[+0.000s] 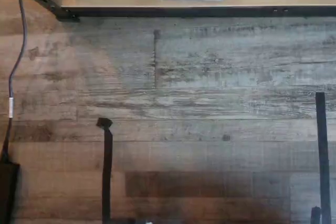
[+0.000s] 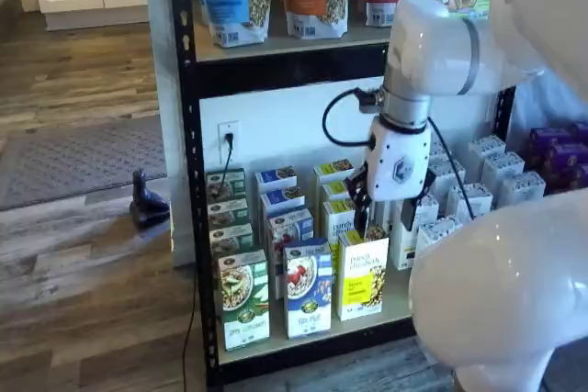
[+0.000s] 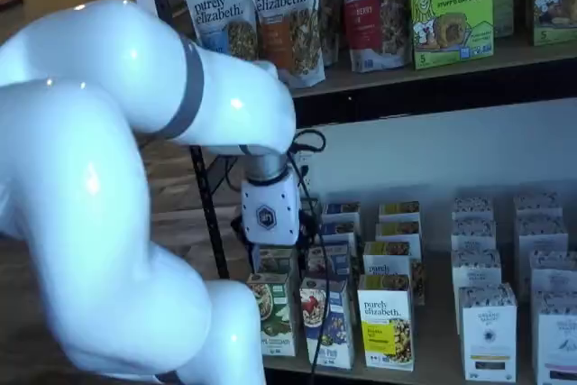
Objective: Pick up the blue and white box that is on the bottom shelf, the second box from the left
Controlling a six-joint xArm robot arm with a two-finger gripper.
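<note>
We see a grey wood-plank floor point(image 1: 184, 87) in front of a black rack, whose bottom shelf point(image 2: 390, 305) holds rows of upright cartons. The blue and white box point(image 2: 308, 286) stands at the shelf's front edge between a green carton point(image 2: 243, 298) and a yellow carton point(image 2: 363, 273). Our gripper point(image 2: 360, 197) hangs in front of the shelf, holding nothing, fingers set wide, clear of the box

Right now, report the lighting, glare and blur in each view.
Wrist view: soft and slightly blurred, box print readable, a dark shadow across the nearest floor planks. A shelf view: daylight, the blue and white box sharp, the near arm blown white. A shelf view: bright glare spots on the arm, which is out of focus.
</note>
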